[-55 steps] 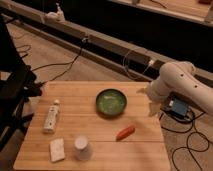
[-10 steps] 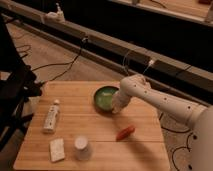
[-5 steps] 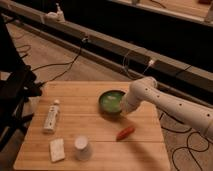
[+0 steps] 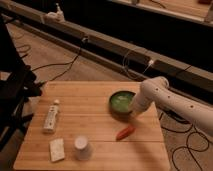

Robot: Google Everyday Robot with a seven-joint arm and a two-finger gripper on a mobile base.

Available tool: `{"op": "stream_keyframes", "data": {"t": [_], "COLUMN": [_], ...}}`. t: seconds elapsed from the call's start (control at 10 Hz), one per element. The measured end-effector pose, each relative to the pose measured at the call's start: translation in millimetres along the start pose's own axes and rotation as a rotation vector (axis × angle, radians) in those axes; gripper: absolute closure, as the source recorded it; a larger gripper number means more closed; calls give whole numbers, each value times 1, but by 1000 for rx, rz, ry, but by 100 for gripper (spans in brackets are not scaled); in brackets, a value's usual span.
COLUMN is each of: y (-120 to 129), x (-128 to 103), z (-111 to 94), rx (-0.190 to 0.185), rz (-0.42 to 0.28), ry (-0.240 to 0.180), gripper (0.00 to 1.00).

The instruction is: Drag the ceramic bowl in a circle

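The ceramic bowl [image 4: 120,101], round and shallow with a glossy green inside and a dark rim, sits on the wooden table [image 4: 90,125] towards its right side. My white arm reaches in from the right and bends down to the bowl's right rim. The gripper [image 4: 131,111] is at that rim, at the bowl's near right edge, mostly hidden by the arm's end.
A white upturned cup [image 4: 82,147] and a white block [image 4: 56,149] stand near the front left. A white bottle [image 4: 50,117] lies at the left. A red-orange carrot-like piece [image 4: 124,132] lies just in front of the bowl. Cables run across the floor behind.
The arm came from the right of the table to the bowl. In the last second the bowl and arm end shifted right.
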Motion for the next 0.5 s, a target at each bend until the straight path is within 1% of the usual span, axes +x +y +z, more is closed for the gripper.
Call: {"op": "stream_keyframes", "data": {"t": [0.1, 0.2, 0.3, 0.5], "y": [-15, -26, -37, -54], "x": [-2, -7, -17, -53], "z": [1, 3, 4, 4], "rx": [3, 4, 9, 26], "rz": [-23, -43, -70, -148], "ry": [9, 12, 10, -12], "gripper": [100, 100, 100, 100]}}
